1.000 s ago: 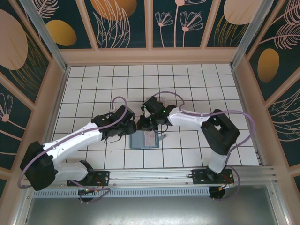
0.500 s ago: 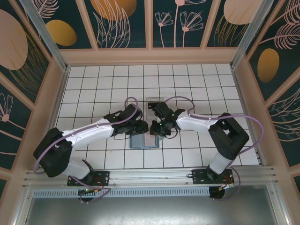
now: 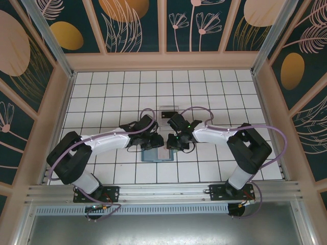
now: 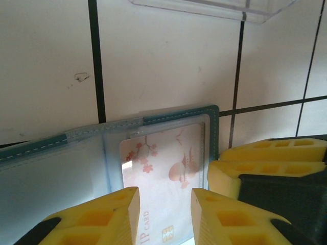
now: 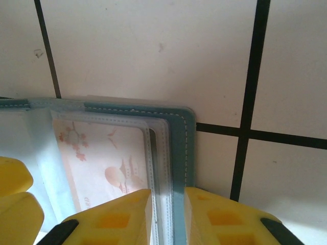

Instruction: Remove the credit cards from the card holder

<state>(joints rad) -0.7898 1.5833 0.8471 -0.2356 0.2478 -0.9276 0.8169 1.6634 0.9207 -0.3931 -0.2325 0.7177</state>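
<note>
with left claw (image 4: 164,193) and right claw (image 5: 167,194) both part-open over the floppy card holder (image 5: 179,148), the thin, stiff, slick credit card (image 4: 163,166) likely wants pinching by its edge.

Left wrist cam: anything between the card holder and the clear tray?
No. In the left wrist view, just bare white tile and grout between card holder and clear tray.

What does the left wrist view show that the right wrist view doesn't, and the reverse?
Left wrist: the clear tray's edge at top, a gold chip and lettering on the card, the right gripper at right.
Right wrist: the wallet's stitched border with layered clear sleeves, the left gripper at lower left.
Both: the open wallet flat on white tiles, the blossom-printed card in its sleeve, own jaws apart above it.
</note>
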